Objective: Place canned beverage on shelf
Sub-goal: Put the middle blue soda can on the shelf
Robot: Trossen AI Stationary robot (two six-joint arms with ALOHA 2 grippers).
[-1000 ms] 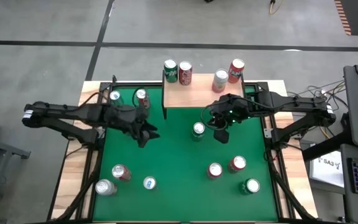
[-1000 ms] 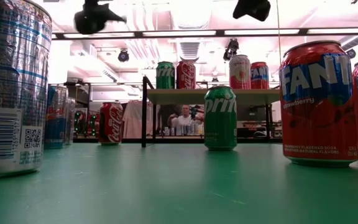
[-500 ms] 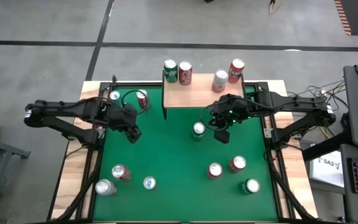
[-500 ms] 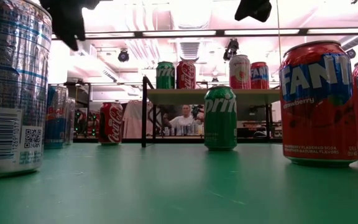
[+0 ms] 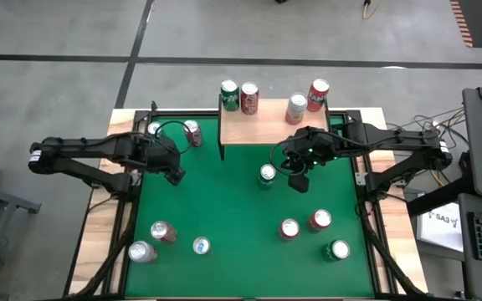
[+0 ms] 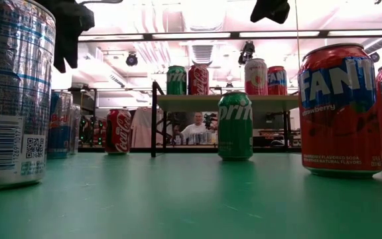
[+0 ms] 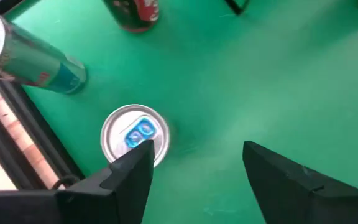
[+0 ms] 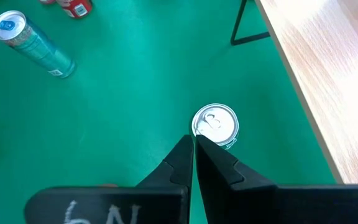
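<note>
Since the earlier frame my left tool [image 5: 172,173] has drawn back toward nine o'clock, away from the worktop's middle, and it now hangs with fingers parted and empty above a silver, blue-tabbed can [image 7: 135,135] that stands near the worktop's left edge, seen in the left wrist view. My right tool [image 5: 299,179] hasn't shifted; it hovers just beside a green Sprite can [image 5: 267,174] near the centre, fingers pressed together and holding nothing. The worktop [image 5: 241,217] is green felt framed by pale wood and black rails, set on a grey floor. At twelve o'clock stands the shelf [image 5: 270,127], a light wooden board on thin black legs whose long axis runs from nine to three. Four cans stand upright on its far edge: a green one [image 5: 229,94] and a red one [image 5: 248,98] touching at the left, a pale pink one [image 5: 296,107] and a red one [image 5: 318,94] at the right. A red Coca-Cola can [image 5: 192,132] stands at about eleven o'clock just left of the shelf. More cans stand toward six: three at about seven o'clock, three at about five. Looking level across the felt, I see a bright room with ceiling lights and a person [image 6: 195,126] beyond, under the shelf.
</note>
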